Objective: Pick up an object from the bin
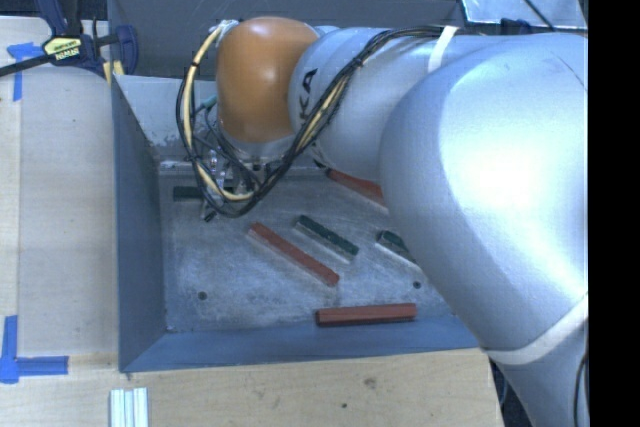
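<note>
Silver arm (480, 165) across bin (135, 245), orange wrist (258, 75) low

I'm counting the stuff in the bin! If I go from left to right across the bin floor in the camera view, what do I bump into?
Small dark piece at the far left → long slanted reddish-brown stick → short dark green piece at the right.

I see several loose items. One red-brown bar (365, 315), flat, lowest in my view. One reddish strip (293, 253), lying diagonally above it. One dark green strip (325, 237), just beside that strip and parallel. One smaller dark green piece (392, 243), further right.
</note>
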`<state>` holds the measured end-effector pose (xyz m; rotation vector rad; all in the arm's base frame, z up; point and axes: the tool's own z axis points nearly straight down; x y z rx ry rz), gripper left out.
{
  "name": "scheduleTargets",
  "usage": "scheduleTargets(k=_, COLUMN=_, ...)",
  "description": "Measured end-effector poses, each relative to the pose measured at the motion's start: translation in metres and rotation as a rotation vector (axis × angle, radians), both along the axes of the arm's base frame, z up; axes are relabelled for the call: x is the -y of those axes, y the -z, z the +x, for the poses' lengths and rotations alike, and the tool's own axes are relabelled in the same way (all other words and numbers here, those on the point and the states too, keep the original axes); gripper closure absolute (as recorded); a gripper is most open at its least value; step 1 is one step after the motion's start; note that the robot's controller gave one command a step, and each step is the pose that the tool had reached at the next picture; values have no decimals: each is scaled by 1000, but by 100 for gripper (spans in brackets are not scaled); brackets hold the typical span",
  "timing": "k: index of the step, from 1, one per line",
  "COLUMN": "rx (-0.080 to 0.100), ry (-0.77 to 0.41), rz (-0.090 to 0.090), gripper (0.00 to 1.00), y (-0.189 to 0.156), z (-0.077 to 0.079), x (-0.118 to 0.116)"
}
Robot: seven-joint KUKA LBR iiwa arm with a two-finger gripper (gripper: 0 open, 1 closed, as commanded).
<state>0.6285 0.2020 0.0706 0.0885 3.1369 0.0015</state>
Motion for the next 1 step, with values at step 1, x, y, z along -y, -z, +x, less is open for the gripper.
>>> scheduleTargets(k=1, rx=6, ry=1, rz=2, gripper=100, y=-64, z=2, x=0)
